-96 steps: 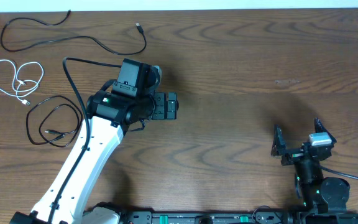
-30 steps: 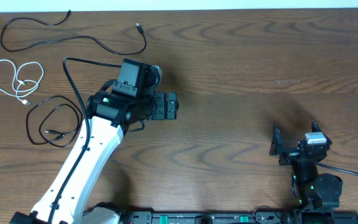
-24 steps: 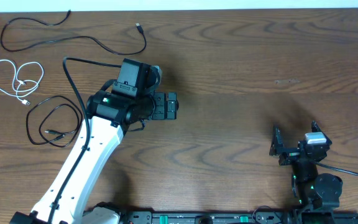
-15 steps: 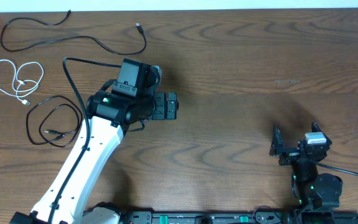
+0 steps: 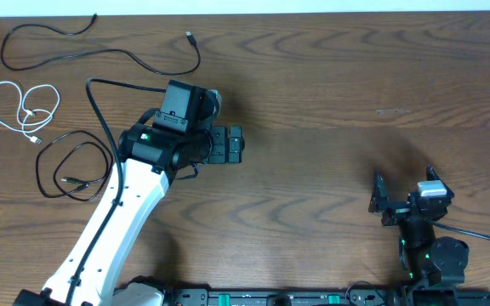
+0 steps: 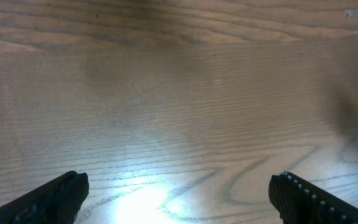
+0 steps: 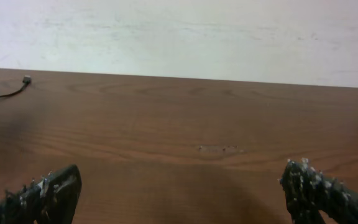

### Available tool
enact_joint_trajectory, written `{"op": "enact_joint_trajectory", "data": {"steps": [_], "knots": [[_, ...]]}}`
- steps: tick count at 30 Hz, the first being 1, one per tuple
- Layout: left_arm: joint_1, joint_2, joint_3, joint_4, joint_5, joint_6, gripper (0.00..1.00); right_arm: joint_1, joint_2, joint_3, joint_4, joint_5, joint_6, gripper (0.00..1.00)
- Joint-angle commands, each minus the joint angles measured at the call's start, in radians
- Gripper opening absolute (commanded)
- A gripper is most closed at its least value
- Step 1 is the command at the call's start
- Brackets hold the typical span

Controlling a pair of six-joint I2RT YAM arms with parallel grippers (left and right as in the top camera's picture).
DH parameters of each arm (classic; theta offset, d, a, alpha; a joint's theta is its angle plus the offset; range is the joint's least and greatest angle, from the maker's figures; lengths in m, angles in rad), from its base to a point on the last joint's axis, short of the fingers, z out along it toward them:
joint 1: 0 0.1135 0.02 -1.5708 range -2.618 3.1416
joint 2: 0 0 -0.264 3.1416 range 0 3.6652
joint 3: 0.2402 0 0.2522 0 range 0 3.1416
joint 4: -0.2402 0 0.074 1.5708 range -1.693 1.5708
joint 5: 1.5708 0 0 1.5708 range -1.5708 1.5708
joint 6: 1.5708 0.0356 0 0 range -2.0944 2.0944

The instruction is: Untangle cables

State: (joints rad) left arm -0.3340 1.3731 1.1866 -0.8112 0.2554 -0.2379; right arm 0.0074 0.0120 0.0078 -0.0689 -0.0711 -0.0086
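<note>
Three cables lie apart at the table's far left in the overhead view. A long black cable (image 5: 100,51) snakes along the back, ending in a small plug (image 5: 190,36). A white cable (image 5: 19,106) lies in loops below it, and a second black cable (image 5: 71,166) forms a loose loop nearer the front. My left gripper (image 5: 236,146) hovers open over bare wood right of them, its fingers (image 6: 67,193) wide apart around nothing. My right gripper (image 5: 405,178) stands open at the front right. The plug (image 7: 26,79) shows far off in the right wrist view.
A thicker black wire (image 5: 100,98) arcs from the left arm over the table, passing near the black loop. The white left arm (image 5: 113,221) slants from the front edge to mid-table. A pale wall (image 7: 179,31) backs the table's far edge.
The right gripper has drawn back slightly toward the front edge since the earliest frame. Over the last second nothing has moved.
</note>
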Motion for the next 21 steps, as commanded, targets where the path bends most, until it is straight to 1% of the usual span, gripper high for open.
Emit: {"op": "enact_joint_trajectory", "data": {"steps": [1,4,12,14,19,21], "knots": [[0.003,0.005,0.005,-0.003,-0.031,0.009,0.98,-0.004,-0.006,-0.002,-0.003,0.005,-0.008,0.99],[0.003,0.005,0.005,-0.004,-0.085,0.009,0.98,-0.004,-0.006,-0.002,-0.003,0.005,-0.008,0.99],[0.002,0.010,-0.010,-0.052,-0.085,0.010,0.98,-0.004,-0.006,-0.002,-0.003,0.005,-0.008,0.99],[0.003,0.003,-0.027,-0.052,-0.089,0.035,0.98,-0.004,-0.006,-0.002,-0.003,0.005,-0.008,0.99],[0.004,-0.053,-0.127,-0.036,-0.089,0.156,0.98,-0.004,-0.006,-0.002,-0.003,0.005,-0.008,0.99],[0.018,-0.088,-0.188,-0.009,-0.089,0.167,0.98,-0.004,-0.006,-0.002,-0.003,0.005,-0.008,0.99]]}}
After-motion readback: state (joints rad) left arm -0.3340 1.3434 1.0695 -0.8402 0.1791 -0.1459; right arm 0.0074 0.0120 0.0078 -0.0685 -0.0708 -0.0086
